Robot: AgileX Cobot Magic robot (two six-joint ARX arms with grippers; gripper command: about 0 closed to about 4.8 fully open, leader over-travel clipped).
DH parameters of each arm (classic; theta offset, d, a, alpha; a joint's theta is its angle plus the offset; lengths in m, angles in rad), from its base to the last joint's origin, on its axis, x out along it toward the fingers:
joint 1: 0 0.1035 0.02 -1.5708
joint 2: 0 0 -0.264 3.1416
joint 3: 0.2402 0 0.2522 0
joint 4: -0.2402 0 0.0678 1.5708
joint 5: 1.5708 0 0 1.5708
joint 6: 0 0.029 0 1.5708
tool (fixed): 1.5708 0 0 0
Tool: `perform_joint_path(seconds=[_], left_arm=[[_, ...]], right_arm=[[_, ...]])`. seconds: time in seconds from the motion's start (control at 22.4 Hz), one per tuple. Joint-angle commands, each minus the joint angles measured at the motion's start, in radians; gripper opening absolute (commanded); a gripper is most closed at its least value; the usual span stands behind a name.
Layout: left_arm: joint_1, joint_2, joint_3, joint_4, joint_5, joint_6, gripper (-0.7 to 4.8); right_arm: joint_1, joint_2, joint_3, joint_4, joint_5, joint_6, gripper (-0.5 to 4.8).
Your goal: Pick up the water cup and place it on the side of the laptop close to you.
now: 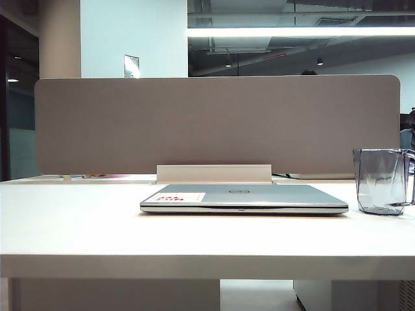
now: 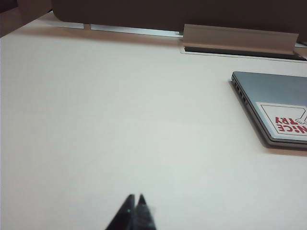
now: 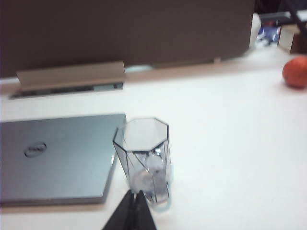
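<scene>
In the right wrist view the right gripper [image 3: 134, 195] shows as two dark finger tips pressed together, so it is fully closed and holds nothing. The water cup [image 3: 144, 155], a transparent grey-tinted plastic mug with a faceted body, stands upright on the table just beyond these tips. Whether the tips touch its base or its handle, I cannot tell, because the picture is blurred there. The cup stands just beside the near corner of the laptop [image 3: 55, 155], a thin silver-grey closed computer with a small round logo on the lid.

In the left wrist view the left gripper [image 2: 135, 198] has also its dark tips closed together and it is empty. It hangs over a bare part of the white table [image 2: 120, 134], well apart from the laptop, whose corner with the white sticker with red print [image 2: 285, 120] lies farther away.

In the exterior view no arm is visible. The cup stands at the right edge, near the right end of the laptop but not touching it. Behind the laptop is a low beige cable cover [image 1: 214, 173], and then a wide grey-brown divider panel [image 1: 214, 123]. Far on the table, seen from the right wrist, lies a round orange fruit [image 3: 295, 72].
</scene>
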Motion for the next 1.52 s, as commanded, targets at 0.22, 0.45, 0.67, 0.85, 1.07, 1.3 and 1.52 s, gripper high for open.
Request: perform_joint_path(seconds=[0.22, 0.45, 0.67, 0.85, 1.07, 1.3, 1.52], left_arm=[[0.0, 0.0, 0.003, 0.006, -0.003, -0.003, -0.03], [0.0, 0.0, 0.003, 0.006, -0.003, -0.003, -0.03], [0.0, 0.0, 0.003, 0.006, -0.003, -0.003, -0.03], [0.0, 0.0, 0.003, 0.006, -0.003, -0.003, -0.03], [0.0, 0.0, 0.003, 0.006, -0.003, -0.003, -0.03], [0.0, 0.0, 0.003, 0.006, -0.003, -0.003, -0.03], [0.0, 0.0, 0.003, 0.005, -0.003, -0.003, -0.03]], right_arm=[[0.005, 0.322, 0.019, 0.174, -0.009, 0.004, -0.05], [0.057, 0.543, 0.019, 0.346, -0.027, 0.003, -0.05], [0.09, 0.76, 0.02, 0.523, -0.027, 0.003, -0.05], [0.089, 0.952, 0.056, 0.61, -0.027, 0.003, -0.05], [0.089, 1.069, 0.122, 0.616, -0.026, 0.003, -0.05], [0.089, 1.122, 0.166, 0.615, -0.021, 0.003, -0.05], [0.084, 1.123, 0.169, 0.615, 0.068, -0.002, -0.05]])
